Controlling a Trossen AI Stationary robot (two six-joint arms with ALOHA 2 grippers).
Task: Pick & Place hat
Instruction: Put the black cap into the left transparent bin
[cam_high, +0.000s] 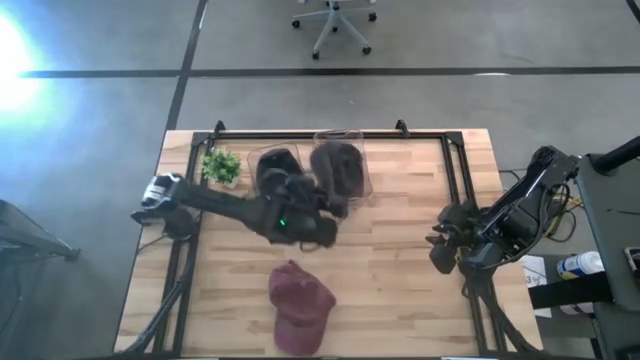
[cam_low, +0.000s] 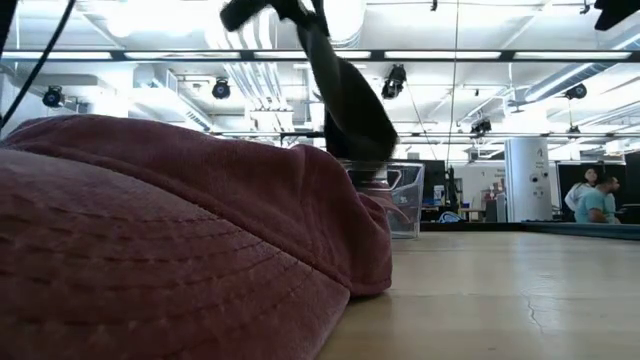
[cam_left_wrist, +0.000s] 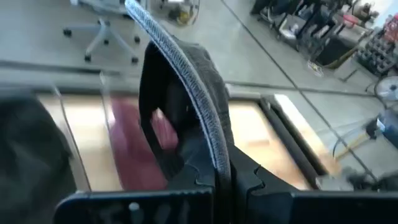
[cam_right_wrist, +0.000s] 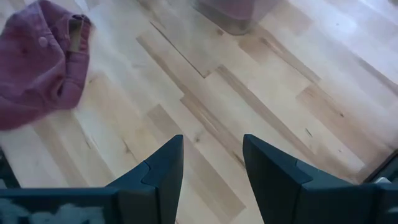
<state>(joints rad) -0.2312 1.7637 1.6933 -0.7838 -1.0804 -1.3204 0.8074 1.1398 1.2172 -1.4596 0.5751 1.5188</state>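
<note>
A dark grey cap (cam_high: 338, 165) hangs from my left gripper (cam_left_wrist: 222, 180) over a clear plastic bin (cam_high: 362, 160) at the table's far middle. In the low view the dark cap (cam_low: 350, 110) dangles from above, with its lower end at the bin's rim (cam_low: 400, 175). A maroon cap (cam_high: 300, 305) rests crown up on the table near the near edge, and it fills the low view's foreground (cam_low: 180, 230). My right gripper (cam_right_wrist: 211, 168) is open and hovers over bare wood at the table's right side, away from both caps. My left gripper is shut on the dark cap's stitched brim edge (cam_left_wrist: 208, 134), pinched between the two fingers. The cap is lifted clear of the table and hangs below the gripper, over the clear bin.
A small green plant (cam_high: 222, 165) stands at the far left of the table. A dark lump (cam_high: 275, 165) sits next to the bin. A black frame rail (cam_high: 455, 180) runs along the right side. People (cam_low: 595, 195) stand far off in the room.
</note>
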